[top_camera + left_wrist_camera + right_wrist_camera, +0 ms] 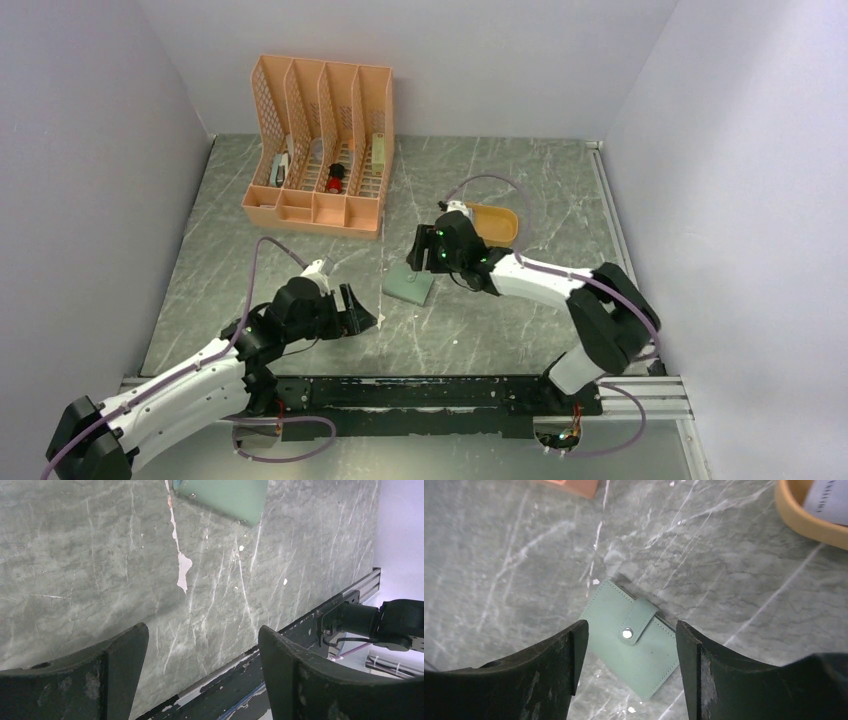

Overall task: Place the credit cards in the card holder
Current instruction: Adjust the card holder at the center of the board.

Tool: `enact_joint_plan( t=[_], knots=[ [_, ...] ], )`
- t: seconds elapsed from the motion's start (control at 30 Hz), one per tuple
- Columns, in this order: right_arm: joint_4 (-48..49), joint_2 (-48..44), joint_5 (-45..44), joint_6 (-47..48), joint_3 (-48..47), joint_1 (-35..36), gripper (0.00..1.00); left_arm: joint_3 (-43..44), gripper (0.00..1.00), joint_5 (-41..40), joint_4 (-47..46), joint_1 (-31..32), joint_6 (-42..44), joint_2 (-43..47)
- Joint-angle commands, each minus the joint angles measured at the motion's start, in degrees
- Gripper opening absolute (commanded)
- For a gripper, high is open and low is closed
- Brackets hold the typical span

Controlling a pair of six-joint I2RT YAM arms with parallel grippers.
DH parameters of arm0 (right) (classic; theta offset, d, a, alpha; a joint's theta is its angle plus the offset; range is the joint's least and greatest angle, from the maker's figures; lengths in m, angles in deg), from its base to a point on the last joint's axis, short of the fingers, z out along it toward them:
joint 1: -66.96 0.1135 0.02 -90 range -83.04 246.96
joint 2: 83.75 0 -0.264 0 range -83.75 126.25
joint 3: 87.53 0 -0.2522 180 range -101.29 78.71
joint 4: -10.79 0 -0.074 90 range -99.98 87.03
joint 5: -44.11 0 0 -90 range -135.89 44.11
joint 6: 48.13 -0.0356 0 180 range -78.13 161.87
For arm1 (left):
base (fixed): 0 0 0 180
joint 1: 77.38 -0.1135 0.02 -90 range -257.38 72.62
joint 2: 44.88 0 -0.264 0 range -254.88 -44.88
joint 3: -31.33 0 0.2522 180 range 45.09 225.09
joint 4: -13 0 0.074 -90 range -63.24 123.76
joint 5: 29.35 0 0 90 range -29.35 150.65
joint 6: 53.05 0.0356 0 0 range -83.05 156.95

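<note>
Nearest from above, the left gripper (362, 318) hovers over the table (500, 330), with the closed green wallet (410, 286) lying ahead of it. The right gripper (425, 258) hangs just above the wallet.

From the left wrist, the jaws are spread wide and hold nothing, with the wallet well ahead.

From the right wrist, the jaws are parted and empty, and the snapped-shut wallet lies directly below. A pale card (829, 500) sits in a yellow tray (794, 515) ahead to the right.
</note>
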State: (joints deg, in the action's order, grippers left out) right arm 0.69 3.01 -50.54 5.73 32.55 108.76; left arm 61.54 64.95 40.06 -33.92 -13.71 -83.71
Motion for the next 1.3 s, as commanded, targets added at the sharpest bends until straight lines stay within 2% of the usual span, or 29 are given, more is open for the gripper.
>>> enact_joint_plan(
  t=[0.0,0.3,0.43,0.6,0.87,1.03,1.27],
  knots=[
    [0.68,5.53,4.29,4.82,-2.74,0.01,0.69,3.0,0.85,-0.99,2.25,0.39,0.33,0.04],
    [1.57,10.27,4.29,2.95,-1.16,0.33,0.71,3.66,0.85,-0.53,2.12,0.39,0.9,-0.9],
    [2.17,8.47,5.25,1.36,2.27,2.29,0.69,3.07,0.84,0.11,-0.06,0.38,1.0,-2.54],
    [2.57,6.65,4.73,-1.71,6.32,4.74,0.62,2.65,0.84,1.37,-3.71,0.39,1.06,-6.07],
    [3.44,2.2,0.8,-7.69,11.32,11.53,0.6,5.76,0.84,0.71,-6.75,0.38,3.99,-14.99],
    [-1.23,-1.39,-2.27,-7.62,9.67,12.51,0.6,11.33,0.82,-3.12,-6.04,0.39,6.7,-22.91],
    [-13.66,-7.21,-12.44,-4.24,3.83,12.47,0.61,17.53,0.76,-4.21,-8.5,-0.01,7.67,-29.68]
  ],
)
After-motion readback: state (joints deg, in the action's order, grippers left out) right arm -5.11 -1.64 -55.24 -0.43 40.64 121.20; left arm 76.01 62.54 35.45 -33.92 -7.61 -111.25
